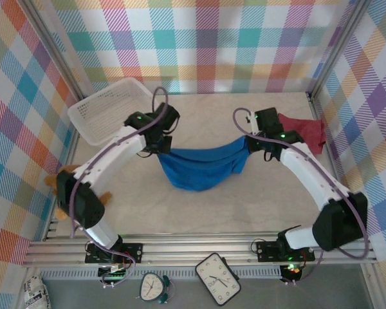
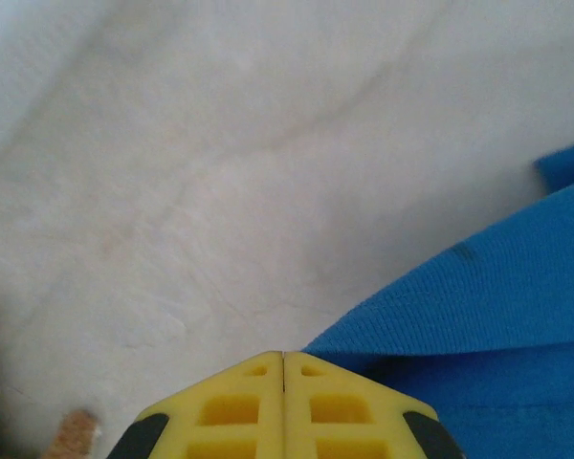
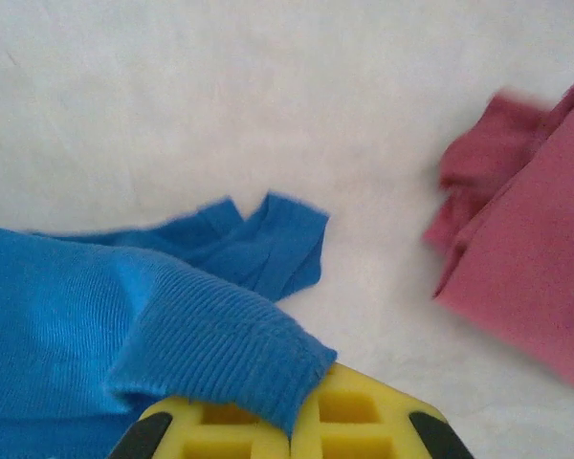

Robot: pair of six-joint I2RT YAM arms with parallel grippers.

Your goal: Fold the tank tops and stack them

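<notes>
A blue tank top [image 1: 202,168] hangs stretched between my two grippers above the middle of the table, sagging in the centre. My left gripper [image 1: 162,147] is shut on its left end; in the left wrist view the yellow fingertips [image 2: 284,356] meet with the blue cloth [image 2: 478,316] running in beside them. My right gripper [image 1: 248,145] is shut on the right end, and the ribbed blue hem [image 3: 220,354] drapes over its fingertips [image 3: 292,432]. A dark red tank top [image 1: 305,131] lies crumpled at the back right, and the right wrist view has it as dark red cloth [image 3: 526,277].
A white mesh basket [image 1: 109,109] sits tilted at the back left. A brown teddy bear [image 1: 56,183] lies at the table's left edge beside the left arm. Plaid walls close in the back and sides. Two clocks [image 1: 217,278] rest below the front rail.
</notes>
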